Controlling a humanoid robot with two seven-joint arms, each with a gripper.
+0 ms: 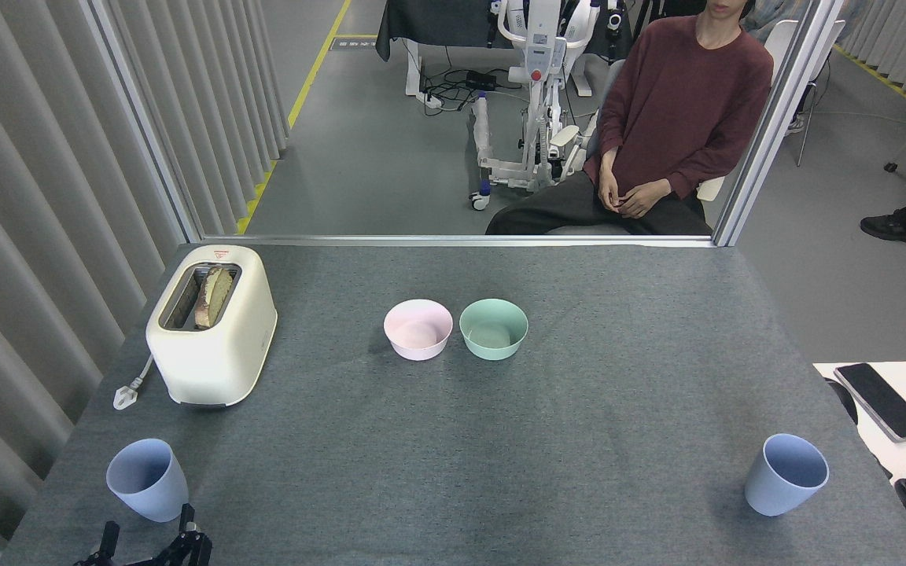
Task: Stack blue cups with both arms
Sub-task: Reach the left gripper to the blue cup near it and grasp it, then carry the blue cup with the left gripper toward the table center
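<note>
My left pincer (150, 544), fingers spread and empty, sits just below the upright left cup (147, 479), while the other cup (786, 474) stands far right, my right pincer unseen.

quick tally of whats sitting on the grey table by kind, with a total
blue cups: 2 (left cup, right cup)
bowls: 2 (pink bowl, mint green bowl)
toaster: 1 (cream toaster, with bread in its slot)
total: 5
</note>
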